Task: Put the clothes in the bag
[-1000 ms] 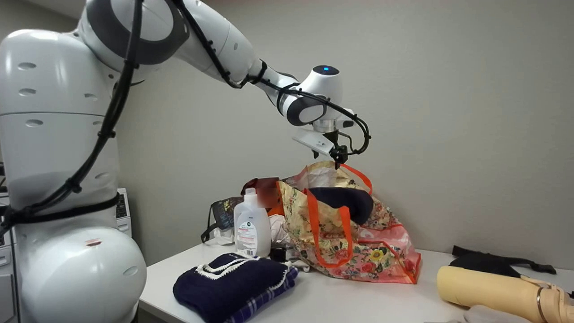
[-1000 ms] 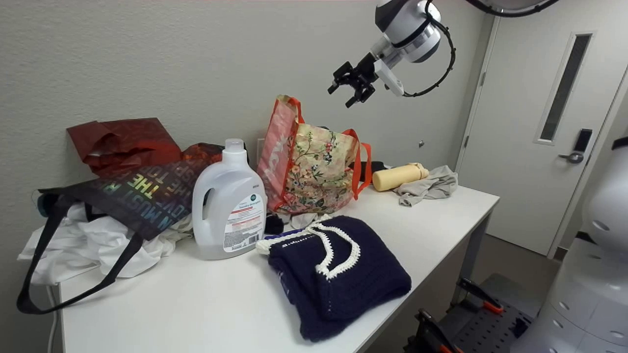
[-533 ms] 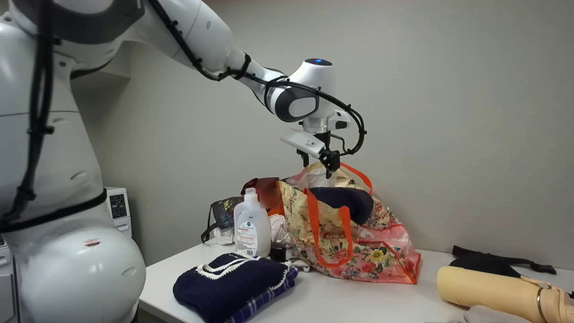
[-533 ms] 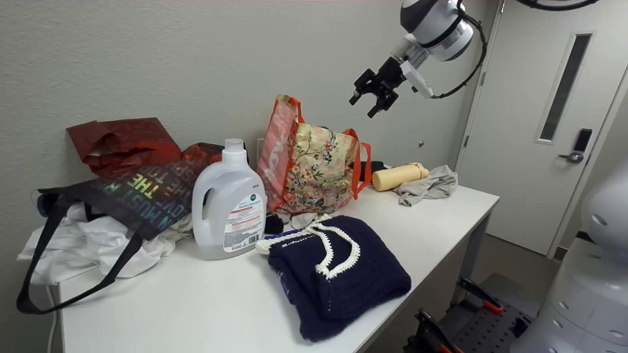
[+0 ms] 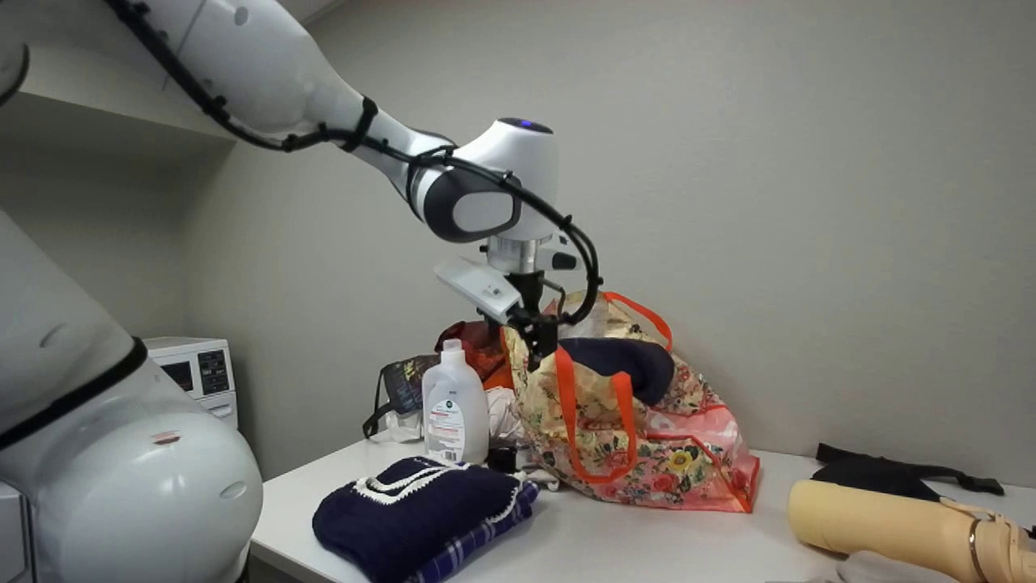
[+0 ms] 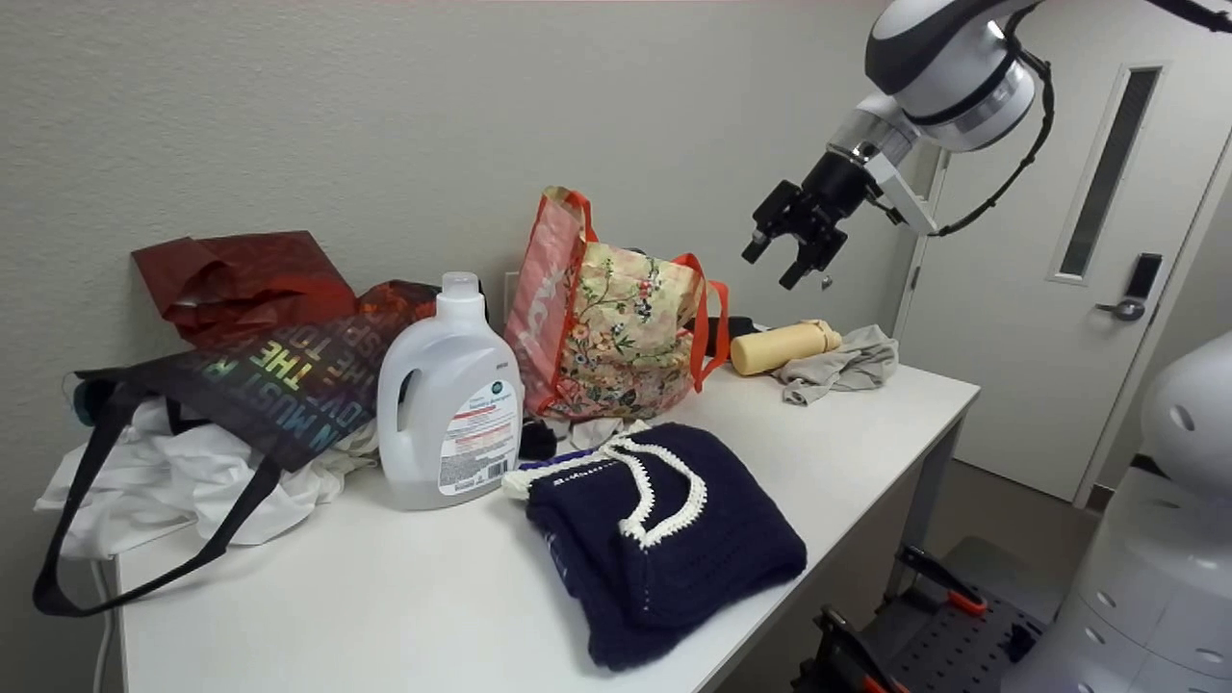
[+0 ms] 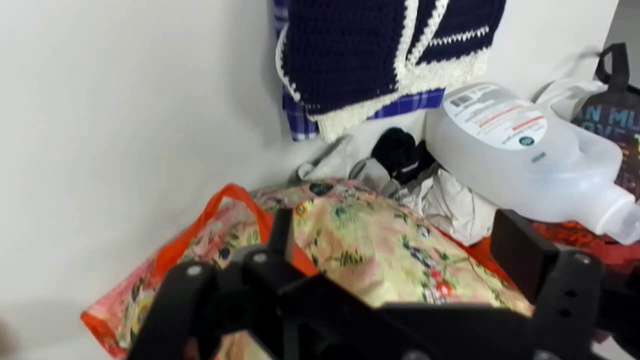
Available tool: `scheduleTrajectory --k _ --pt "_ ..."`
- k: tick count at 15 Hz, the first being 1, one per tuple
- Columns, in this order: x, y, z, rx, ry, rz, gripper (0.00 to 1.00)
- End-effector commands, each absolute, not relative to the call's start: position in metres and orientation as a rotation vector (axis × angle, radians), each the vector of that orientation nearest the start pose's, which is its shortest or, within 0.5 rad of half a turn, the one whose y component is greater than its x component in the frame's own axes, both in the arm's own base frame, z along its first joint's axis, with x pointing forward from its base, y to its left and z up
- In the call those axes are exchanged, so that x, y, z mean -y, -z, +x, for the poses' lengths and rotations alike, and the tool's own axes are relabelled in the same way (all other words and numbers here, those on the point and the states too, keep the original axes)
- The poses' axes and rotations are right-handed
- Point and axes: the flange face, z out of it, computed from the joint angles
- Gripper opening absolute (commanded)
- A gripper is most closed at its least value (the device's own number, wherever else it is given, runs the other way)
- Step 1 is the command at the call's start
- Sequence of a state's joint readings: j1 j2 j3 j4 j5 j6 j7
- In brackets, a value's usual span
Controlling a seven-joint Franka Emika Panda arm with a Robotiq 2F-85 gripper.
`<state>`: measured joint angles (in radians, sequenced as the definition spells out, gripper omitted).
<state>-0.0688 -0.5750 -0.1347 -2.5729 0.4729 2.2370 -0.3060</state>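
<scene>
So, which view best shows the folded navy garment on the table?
An exterior view: the whole navy garment is in frame there, with nothing in front of it. The wrist view cuts it off at the top. An exterior view clips it at the bottom, though plaid fabric shows beneath.

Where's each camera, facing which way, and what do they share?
Exterior view: from the bottle end, facing the bag and door; gripper, arm show.
Exterior view: from the beige cylinder end, facing bag and wall; gripper, arm show.
Wrist view: on the arm, looking down at bag; fingers show.
All share bag, clothes, bottle.
</scene>
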Motion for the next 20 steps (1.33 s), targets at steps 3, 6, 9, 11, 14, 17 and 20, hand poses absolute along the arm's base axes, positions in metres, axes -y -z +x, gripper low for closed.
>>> scheduleTrajectory --k 3,6,9,11,14,17,20 --pt "0.058 -0.394 0.345 -0.265 0.295 -2.638 1.0" --pt "0.055 -0.367 0.354 -0.283 0.243 -2.602 1.0" --pt "0.051 -0.343 0.363 -0.26 0.27 -2.603 1.0" --pt "0.052 -0.32 0.368 -0.246 0.293 -2.614 1.0" --pt "0.051 -0.283 0.368 -0.24 0.278 -2.613 1.0" --pt "0.043 -0.253 0.363 -0.228 0.243 -2.589 1.0" --pt "0.032 -0.233 0.365 -0.209 0.219 -2.564 1.0"
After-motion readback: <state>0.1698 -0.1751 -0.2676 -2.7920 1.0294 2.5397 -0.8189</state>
